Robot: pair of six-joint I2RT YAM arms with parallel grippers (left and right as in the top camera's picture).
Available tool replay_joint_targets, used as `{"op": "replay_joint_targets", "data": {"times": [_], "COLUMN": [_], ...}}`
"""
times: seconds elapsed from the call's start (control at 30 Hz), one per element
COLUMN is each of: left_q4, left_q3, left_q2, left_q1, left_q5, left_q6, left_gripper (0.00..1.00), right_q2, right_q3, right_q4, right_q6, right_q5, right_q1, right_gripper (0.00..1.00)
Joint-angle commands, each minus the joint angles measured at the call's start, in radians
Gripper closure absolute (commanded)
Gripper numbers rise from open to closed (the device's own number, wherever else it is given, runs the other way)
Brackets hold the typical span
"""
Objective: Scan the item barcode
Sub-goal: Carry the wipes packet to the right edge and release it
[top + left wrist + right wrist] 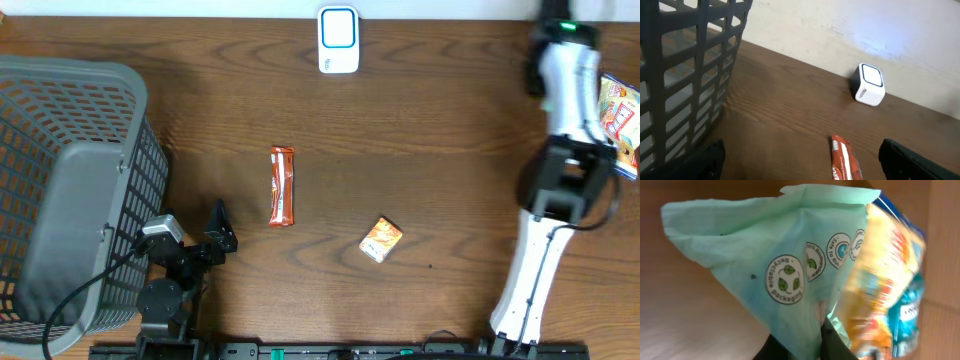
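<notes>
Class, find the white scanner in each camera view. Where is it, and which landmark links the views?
Overhead: white scanner at the top edge, middle.
Left wrist: right of centre, upper half.
Right wrist: not in view; a green packet fills the picture.
Shared landmark: grey basket, left side of overhead and left wrist views.

On the table [420, 130], the basket [60, 180] stood at the left edge and the scanner [338, 40] at the middle of the far edge. The snack bar [282, 186] lay mid-table, with the small packet [381, 239] nearer and to its right. A bag [770, 255] sat between the fingers of the right tool [810, 342], with a snack packet [885, 280] just beside it.
</notes>
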State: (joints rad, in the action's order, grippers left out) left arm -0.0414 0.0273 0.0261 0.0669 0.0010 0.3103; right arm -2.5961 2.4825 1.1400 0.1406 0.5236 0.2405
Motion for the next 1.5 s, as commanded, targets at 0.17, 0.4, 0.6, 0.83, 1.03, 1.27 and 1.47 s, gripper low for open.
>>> {"op": "replay_joint_targets", "data": {"times": [0.17, 0.4, 0.6, 0.83, 1.03, 1.27, 1.47], "left_q4": [-0.032, -0.032, -0.032, -0.032, -0.032, -0.032, -0.032], "left_q3": [-0.023, -0.023, -0.023, -0.023, -0.023, -0.023, -0.023], "left_q2": [-0.003, -0.003, -0.003, -0.003, -0.003, -0.003, -0.003], "left_q1": [-0.004, -0.004, -0.004, -0.004, -0.004, -0.004, -0.004], "left_q5": [-0.01, -0.01, -0.01, -0.01, -0.01, -0.01, -0.01], "left_q6": [0.002, 0.002, 0.002, 0.002, 0.002, 0.002, 0.002], "left_gripper": [0.02, 0.02, 0.02, 0.02, 0.02, 0.02, 0.02], "right_q2": [0.102, 0.323, 0.58, 0.755, 0.81, 1.004, 1.231], "right_q3": [-0.003, -0.003, -0.003, -0.003, -0.102, -0.46, -0.989], "right_q4": [-0.002, 0.046, 0.215, 0.518, 0.558, 0.558, 0.33], "right_q6": [-0.085, -0.222, -0.443, -0.566, -0.526, -0.774, -0.927], "right_q5": [-0.169, -0.354, -0.361, -0.473, -0.492, -0.244, -0.395], "right_q1": [0.045, -0.017, -0.121, -0.288, -0.469, -0.632, -0.733], "right_gripper": [0.01, 0.01, 0.01, 0.01, 0.01, 0.01, 0.01]}}
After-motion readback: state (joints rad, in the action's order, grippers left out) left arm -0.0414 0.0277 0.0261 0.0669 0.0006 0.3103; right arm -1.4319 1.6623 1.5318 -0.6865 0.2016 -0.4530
